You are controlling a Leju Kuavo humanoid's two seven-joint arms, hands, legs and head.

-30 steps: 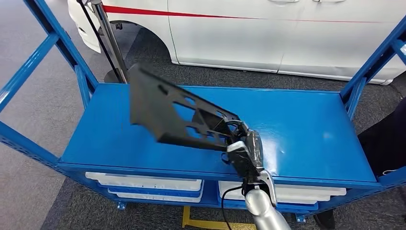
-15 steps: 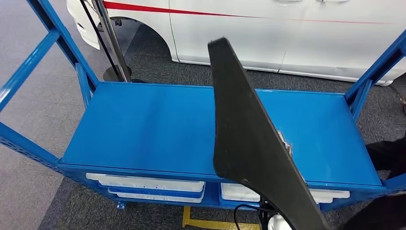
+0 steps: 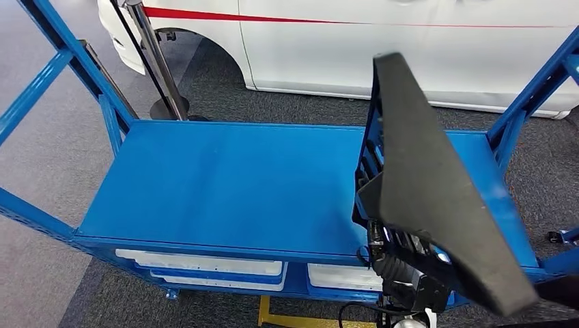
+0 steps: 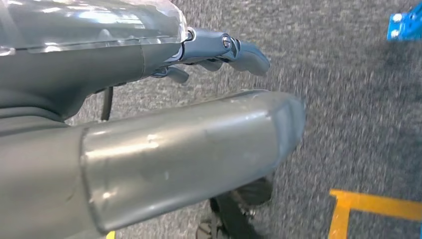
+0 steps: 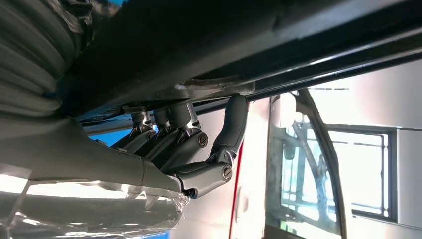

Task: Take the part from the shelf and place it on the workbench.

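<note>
A long black plastic part (image 3: 427, 184) stands tilted on edge over the right end of the blue shelf (image 3: 225, 184), lifted off its top. My right hand (image 3: 408, 268) grips the part's lower end from beneath, at the shelf's front edge. In the right wrist view the fingers (image 5: 171, 142) curl up against the dark underside of the part (image 5: 199, 40). My left hand (image 4: 214, 55) hangs over the grey carpet, fingers loosely extended and holding nothing.
The shelf's blue uprights (image 3: 75, 61) rise at both ends. White bins (image 3: 205, 263) sit on the level below. A white car (image 3: 410, 48) and a metal post (image 3: 153, 61) stand behind. Yellow floor tape (image 4: 378, 206) runs near my feet.
The part swung from lying tilted over the shelf's middle to standing nearly on edge, and has moved right. My right hand turned with it and rose.
</note>
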